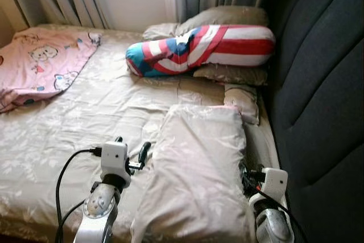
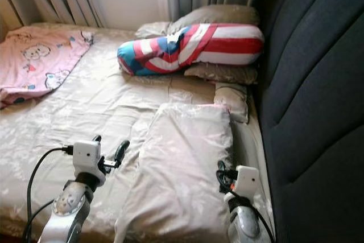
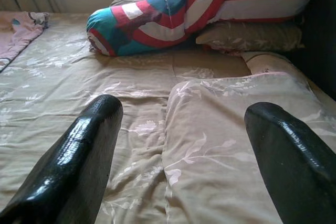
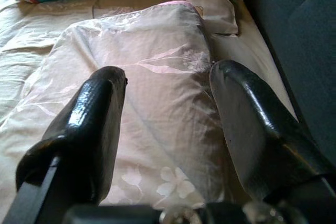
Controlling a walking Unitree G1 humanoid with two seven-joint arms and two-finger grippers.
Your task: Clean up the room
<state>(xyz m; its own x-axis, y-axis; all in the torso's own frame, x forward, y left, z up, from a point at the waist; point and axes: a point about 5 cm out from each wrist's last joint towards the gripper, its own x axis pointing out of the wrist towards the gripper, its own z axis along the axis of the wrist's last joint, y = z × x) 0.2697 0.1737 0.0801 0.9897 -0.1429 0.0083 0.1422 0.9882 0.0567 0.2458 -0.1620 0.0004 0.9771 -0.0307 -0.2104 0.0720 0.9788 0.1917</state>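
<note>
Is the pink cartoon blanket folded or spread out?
Spread out: the pink blanket lies flat across the bed's far left corner, print up, with only its near edge rumpled.

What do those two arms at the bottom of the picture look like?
Each arm is rounded silver metal ending in a white boxy block. The left gripper has two long, glossy black jaws with rounded tips, and black cables loop from its block. The right gripper has the same shiny black jaws, with black and red wiring bunched beside its white block.
</note>
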